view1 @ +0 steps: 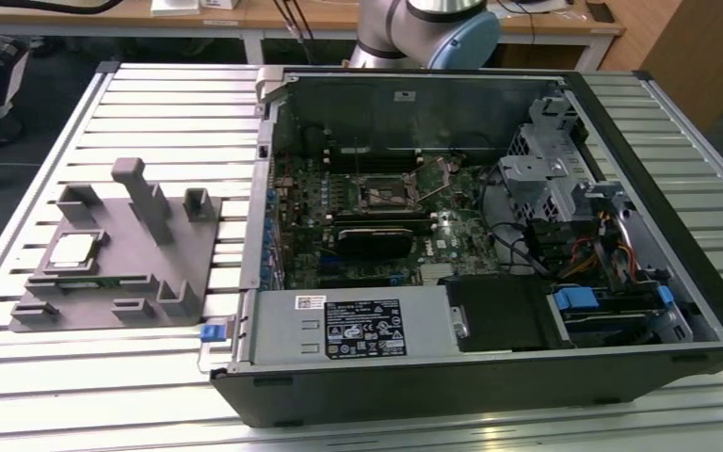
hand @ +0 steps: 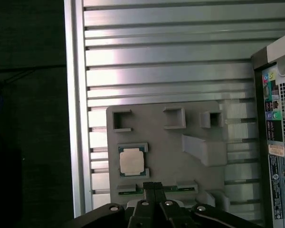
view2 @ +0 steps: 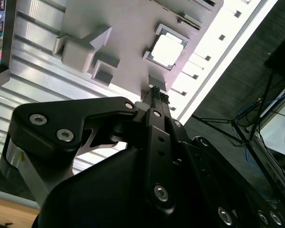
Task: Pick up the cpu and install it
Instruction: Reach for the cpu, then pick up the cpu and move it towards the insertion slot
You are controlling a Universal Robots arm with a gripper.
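The cpu (view1: 72,250) is a small square chip with a pale silvery top, lying flat in a recess of the grey plastic fixture (view1: 129,282) on the exterior view's left. Both wrist views look down on the cpu (view2: 167,49) (hand: 131,160) from well above. My gripper (hand: 152,186) (view2: 156,91) hangs over the fixture's edge close to the chip, its dark fingers pressed together with nothing between them. The dark square socket frame (view1: 383,195) sits on the motherboard inside the open computer case (view1: 488,377).
The fixture (hand: 180,152) has several upright posts and blocks (view1: 148,198). A black heatsink block (view1: 384,235) lies just below the socket. Drive cages and cables (view1: 575,217) fill the case's right side. The slatted aluminium table (view1: 173,104) surrounds everything; the arm's base (view1: 418,28) stands behind the case.
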